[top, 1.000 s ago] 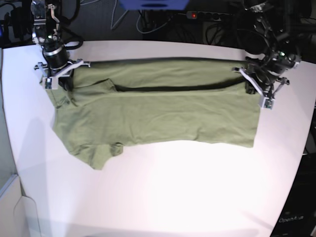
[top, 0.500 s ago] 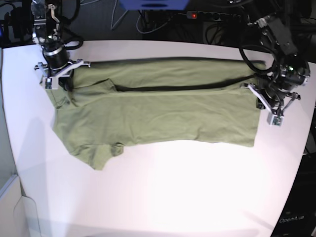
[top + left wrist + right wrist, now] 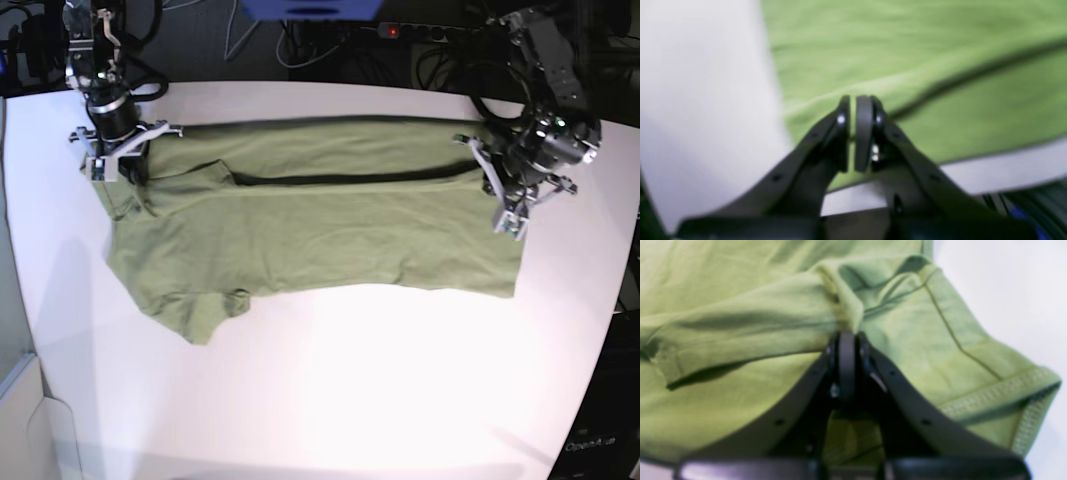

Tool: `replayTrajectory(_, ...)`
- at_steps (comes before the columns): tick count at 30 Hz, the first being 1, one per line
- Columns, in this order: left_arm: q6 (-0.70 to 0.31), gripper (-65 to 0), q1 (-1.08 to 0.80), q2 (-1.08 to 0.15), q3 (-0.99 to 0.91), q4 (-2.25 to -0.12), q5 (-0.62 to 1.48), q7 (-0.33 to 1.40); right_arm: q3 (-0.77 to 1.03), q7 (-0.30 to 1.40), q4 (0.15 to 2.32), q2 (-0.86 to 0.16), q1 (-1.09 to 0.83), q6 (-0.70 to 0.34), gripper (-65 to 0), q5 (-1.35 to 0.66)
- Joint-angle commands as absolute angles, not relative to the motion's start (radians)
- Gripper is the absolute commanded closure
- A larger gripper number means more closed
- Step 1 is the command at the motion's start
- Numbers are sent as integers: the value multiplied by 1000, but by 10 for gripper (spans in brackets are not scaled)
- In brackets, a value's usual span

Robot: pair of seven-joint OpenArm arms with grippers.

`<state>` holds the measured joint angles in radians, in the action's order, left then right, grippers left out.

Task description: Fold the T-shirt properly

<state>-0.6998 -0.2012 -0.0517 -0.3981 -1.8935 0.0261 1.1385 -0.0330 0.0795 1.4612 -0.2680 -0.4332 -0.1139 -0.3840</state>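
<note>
The olive-green T-shirt (image 3: 320, 230) lies spread on the white table (image 3: 350, 400), its far side folded over toward the middle. My right gripper (image 3: 118, 163) stands at the shirt's far left corner. In the right wrist view the right gripper (image 3: 846, 335) is shut on a puckered fold of the T-shirt (image 3: 740, 323), beside a stitched sleeve hem (image 3: 1000, 390). My left gripper (image 3: 500, 188) hovers over the shirt's right end. In the left wrist view the left gripper (image 3: 853, 100) is shut above a fold edge of the T-shirt (image 3: 907, 50), with no cloth visibly between its pads.
Cables and a power strip with a red light (image 3: 392, 32) run behind the table's far edge. A blue object (image 3: 310, 8) sits at the back centre. A pale box (image 3: 20, 420) stands off the table's front left corner. The table's right edge is near the left arm.
The left arm swung out toward the table's right edge, then came back in over the shirt's right end. The right arm and the shirt have stayed put.
</note>
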Motion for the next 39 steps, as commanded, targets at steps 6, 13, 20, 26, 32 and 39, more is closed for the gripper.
replayTrajectory(6, -698, -31, -205, -56, -265, -1906, 35, 1130, -39, 242, 1434, -268, -455, -101, -3, -363)
replayTrajectory(13, -698, -31, -206, -94, -185, -1863, -2, 1132, -39, 242, 1435, -268, -453, -101, -3, -363)
replayTrajectory(20, -698, -31, -200, -108, -163, -1787, -107, 1121, -39, 242, 1438, -268, -452, -101, -3, -363)
replayTrajectory(26, -698, -28, -189, -110, -174, -1787, -156, 1079, -39, 242, 1438, -268, -452, -101, -3, -363)
replayTrajectory(32, -698, -28, -145, -54, -292, -1745, -220, 1013, -39, 242, 1435, -268, -450, -101, -3, -363)
replayTrajectory(39, -698, -28, -10, 22, -602, -1675, -303, 926, -39, 242, 1434, -268, -452, -101, -3, -363)
